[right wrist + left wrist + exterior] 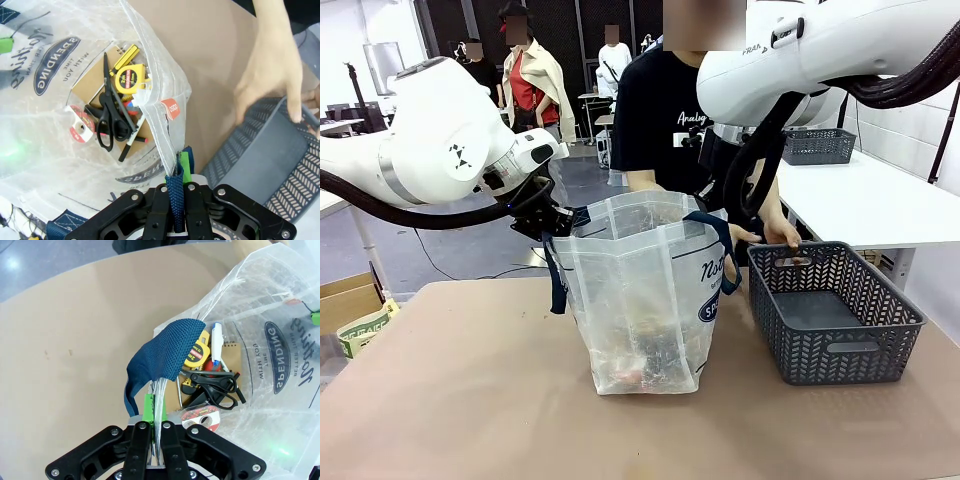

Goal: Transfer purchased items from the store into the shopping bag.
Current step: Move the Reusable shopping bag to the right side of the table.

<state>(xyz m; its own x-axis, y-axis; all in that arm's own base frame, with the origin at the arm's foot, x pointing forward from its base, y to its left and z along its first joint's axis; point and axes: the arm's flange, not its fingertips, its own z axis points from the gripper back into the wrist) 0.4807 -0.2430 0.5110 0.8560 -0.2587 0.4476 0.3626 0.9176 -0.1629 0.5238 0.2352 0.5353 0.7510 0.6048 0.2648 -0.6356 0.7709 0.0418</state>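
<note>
The shopping bag (640,290) stands upright mid-table, held wide open. My left gripper (555,222) (156,432) is shut on its left rim, beside a navy handle (160,357). My right gripper (176,187) is shut on the opposite rim together with the other navy strap. The purchased items lie at the bag's bottom: a yellow tape measure (197,352) (129,77), black scissors (215,385) (112,112), a tape roll (200,415), a marker and a tan pad. The store, a dark grey basket (800,350) (265,160), sits right of the bag with nothing inside.
A person stands across the table with a hand (782,235) (272,75) on the basket's far rim. Another grey basket (818,145) rests on a white table at the back right. A cardboard box (350,300) stands off the table's left edge.
</note>
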